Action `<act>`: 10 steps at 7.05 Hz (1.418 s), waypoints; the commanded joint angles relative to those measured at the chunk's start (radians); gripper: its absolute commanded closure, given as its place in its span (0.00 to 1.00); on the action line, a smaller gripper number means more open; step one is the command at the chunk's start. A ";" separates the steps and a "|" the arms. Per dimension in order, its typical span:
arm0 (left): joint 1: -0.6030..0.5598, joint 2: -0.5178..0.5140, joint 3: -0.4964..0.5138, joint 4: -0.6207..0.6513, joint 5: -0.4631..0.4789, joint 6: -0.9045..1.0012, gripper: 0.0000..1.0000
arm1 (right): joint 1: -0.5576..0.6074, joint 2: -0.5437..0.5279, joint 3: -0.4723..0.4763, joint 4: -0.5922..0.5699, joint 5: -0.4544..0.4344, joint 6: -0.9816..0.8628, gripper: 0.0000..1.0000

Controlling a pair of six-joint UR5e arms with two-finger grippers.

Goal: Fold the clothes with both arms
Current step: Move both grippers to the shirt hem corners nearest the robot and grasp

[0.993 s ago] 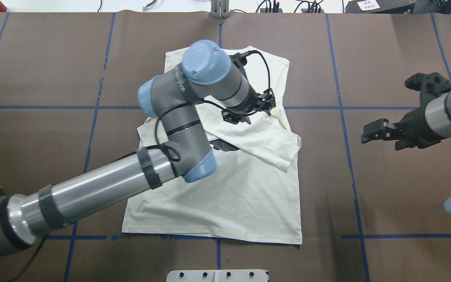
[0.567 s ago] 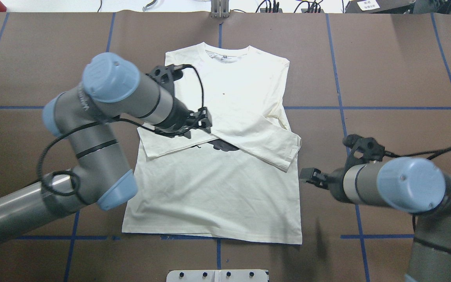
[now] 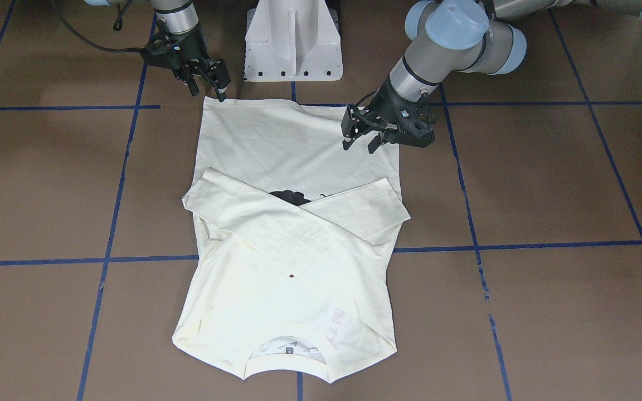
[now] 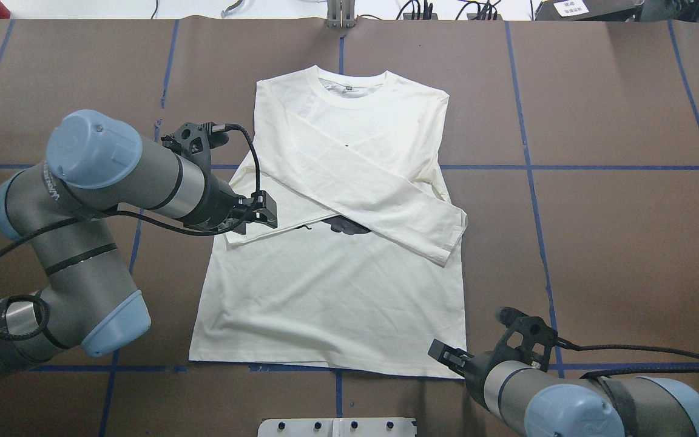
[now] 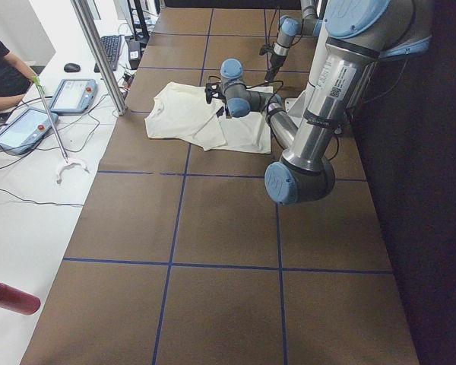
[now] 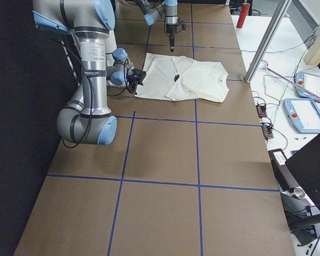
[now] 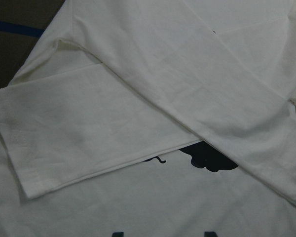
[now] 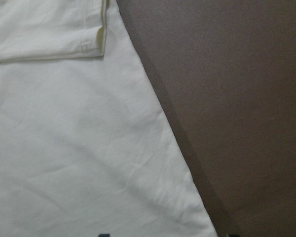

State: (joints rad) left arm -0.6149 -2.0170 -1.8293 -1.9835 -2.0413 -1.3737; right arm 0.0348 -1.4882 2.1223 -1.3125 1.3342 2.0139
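The cream-white shirt (image 4: 337,297) lies flat on the brown table, collar away from the robot, both sleeves crossed over the chest. A bit of black cat print (image 4: 346,226) shows under the sleeves. My left gripper (image 4: 263,209) hovers open just above the cuff (image 7: 34,163) of the lower sleeve, at the shirt's left edge. In the front-facing view this left gripper (image 3: 359,143) has its fingers apart and empty. My right gripper (image 4: 443,354) is open beside the near right hem corner (image 8: 207,229), not holding the cloth. The front-facing view shows the right gripper (image 3: 215,86) just off that corner.
The white pedestal base (image 3: 293,39) stands at the table's near edge behind the hem. Blue tape lines (image 4: 531,167) grid the brown table top. Tablets and a red cylinder (image 5: 11,296) are on the white side bench.
The left gripper has drawn back from the shirt's middle to its left edge. The right arm swung from the far right down to the near right hem corner.
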 commanded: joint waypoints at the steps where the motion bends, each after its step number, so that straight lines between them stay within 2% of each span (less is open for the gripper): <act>1: 0.003 0.000 0.008 -0.001 0.001 -0.001 0.35 | -0.015 0.022 -0.048 -0.002 -0.017 0.017 0.18; 2: 0.004 -0.002 0.013 -0.005 0.003 -0.001 0.35 | -0.015 0.013 -0.050 -0.002 -0.013 0.020 0.18; 3: 0.004 -0.002 0.015 -0.008 0.003 -0.001 0.35 | -0.019 0.005 -0.053 -0.004 -0.012 0.029 0.25; 4: 0.004 -0.002 0.015 -0.008 0.003 -0.001 0.35 | -0.019 0.003 -0.057 -0.004 -0.012 0.034 0.38; 5: 0.004 -0.002 0.015 -0.008 0.001 -0.001 0.35 | -0.019 0.003 -0.058 -0.004 -0.010 0.045 0.77; 6: 0.004 -0.002 0.015 -0.008 0.003 -0.001 0.35 | -0.026 0.005 -0.056 -0.002 -0.010 0.061 1.00; 9: 0.006 0.009 -0.008 0.000 0.006 -0.049 0.35 | -0.033 0.000 -0.036 -0.002 -0.007 0.060 1.00; 10: 0.044 0.045 -0.054 0.009 0.068 -0.130 0.35 | -0.027 -0.001 -0.001 -0.002 -0.007 0.057 1.00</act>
State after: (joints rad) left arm -0.6006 -2.0026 -1.8415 -1.9835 -2.0226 -1.4267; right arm 0.0040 -1.4879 2.0883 -1.3146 1.3263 2.0736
